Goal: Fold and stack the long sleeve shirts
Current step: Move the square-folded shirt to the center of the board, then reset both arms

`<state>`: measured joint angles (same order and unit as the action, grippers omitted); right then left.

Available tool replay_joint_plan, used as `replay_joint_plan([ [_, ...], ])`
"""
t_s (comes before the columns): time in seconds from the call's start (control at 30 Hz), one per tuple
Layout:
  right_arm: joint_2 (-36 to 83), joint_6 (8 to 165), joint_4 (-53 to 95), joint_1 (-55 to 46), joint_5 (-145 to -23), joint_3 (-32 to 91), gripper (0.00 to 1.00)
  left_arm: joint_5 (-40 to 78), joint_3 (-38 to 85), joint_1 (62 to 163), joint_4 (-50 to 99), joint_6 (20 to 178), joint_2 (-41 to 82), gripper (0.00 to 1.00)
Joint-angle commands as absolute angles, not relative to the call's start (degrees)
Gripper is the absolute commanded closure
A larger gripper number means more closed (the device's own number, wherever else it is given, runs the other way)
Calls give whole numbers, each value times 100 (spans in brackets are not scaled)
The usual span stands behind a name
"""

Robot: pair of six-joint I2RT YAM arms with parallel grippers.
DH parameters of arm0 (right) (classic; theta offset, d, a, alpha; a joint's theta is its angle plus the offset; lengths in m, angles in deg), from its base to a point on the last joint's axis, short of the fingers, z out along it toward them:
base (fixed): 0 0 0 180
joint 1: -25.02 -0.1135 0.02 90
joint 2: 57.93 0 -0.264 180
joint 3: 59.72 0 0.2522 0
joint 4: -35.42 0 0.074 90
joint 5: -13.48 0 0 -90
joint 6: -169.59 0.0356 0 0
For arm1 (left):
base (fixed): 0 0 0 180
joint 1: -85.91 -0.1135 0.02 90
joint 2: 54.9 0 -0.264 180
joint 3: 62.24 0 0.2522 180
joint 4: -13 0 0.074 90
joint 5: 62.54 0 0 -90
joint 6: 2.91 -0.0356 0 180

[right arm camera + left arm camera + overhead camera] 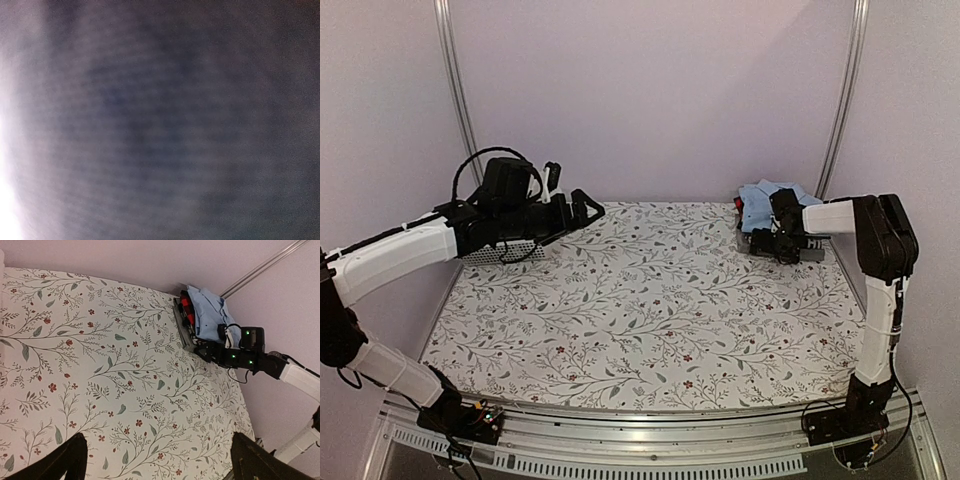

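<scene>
Judging the job nearly done, I see the long sleeve shirts (766,203) stacked at the table's (640,300) far-right corner, right gripper (200,349) touching them, left gripper (590,209) above its far-left side, both jaws apart.

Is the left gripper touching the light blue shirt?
Apart. The top view shows the left gripper at the far left and the light blue shirt at the far right, with the table between them.

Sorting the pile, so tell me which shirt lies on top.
The light blue shirt: it lies uppermost, while the red-and-black plaid one only peeks out beneath its edge.
</scene>
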<state>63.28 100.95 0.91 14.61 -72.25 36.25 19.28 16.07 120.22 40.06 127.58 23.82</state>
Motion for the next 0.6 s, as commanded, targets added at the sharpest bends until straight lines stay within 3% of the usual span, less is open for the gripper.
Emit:
replay_joint_plan([
  [0.0, 6478, 10032, -320, 1501, -7354, 3537, 1, 1882, 1528, 11942, 4031, 12699, 2268, 0],
  [0.57, 4032, 10461, -299, 763, -7012, 2322, 1, 1892, 1455, 11831, 4029, 12501, 2445, 0],
])
